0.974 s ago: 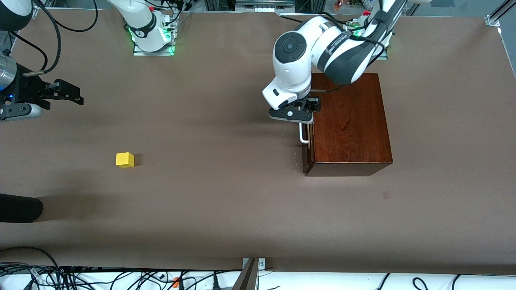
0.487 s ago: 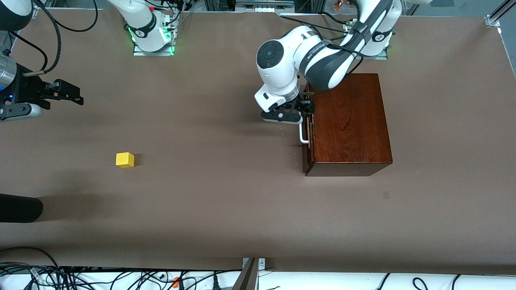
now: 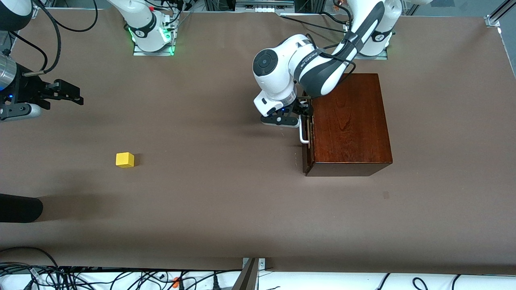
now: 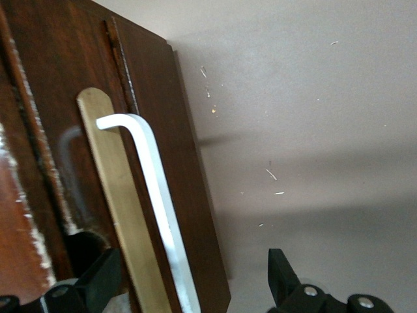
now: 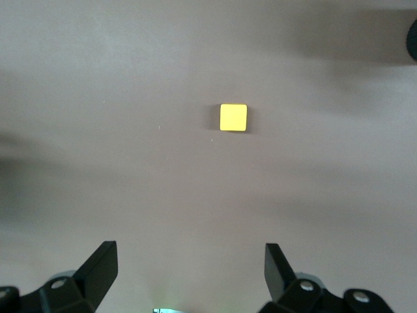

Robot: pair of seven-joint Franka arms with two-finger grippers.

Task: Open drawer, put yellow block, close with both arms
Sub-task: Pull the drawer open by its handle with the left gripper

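Note:
The dark reddish-brown wooden box (image 3: 350, 121) stands toward the left arm's end of the table. Its drawer (image 3: 307, 139) is shut, and the dark front faces the right arm's end. The white U-shaped handle (image 3: 303, 135) also shows in the left wrist view (image 4: 156, 195), on a brass plate (image 4: 117, 208). My left gripper (image 3: 303, 112) is open in front of the drawer, with one finger on each side of the handle (image 4: 189, 287), not touching it. The yellow block (image 3: 125, 159) lies on the table and shows in the right wrist view (image 5: 233, 117). My right gripper (image 3: 74, 93) is open, empty and waits above the table (image 5: 189, 274).
A black rounded object (image 3: 20, 207) juts in at the right arm's end of the table, nearer to the front camera than the block. Cables lie along the table's near edge (image 3: 121, 278). The brown table surface (image 3: 209, 181) lies between block and box.
My left arm has lowered its gripper in front of the drawer. The right arm, block and drawer have not moved.

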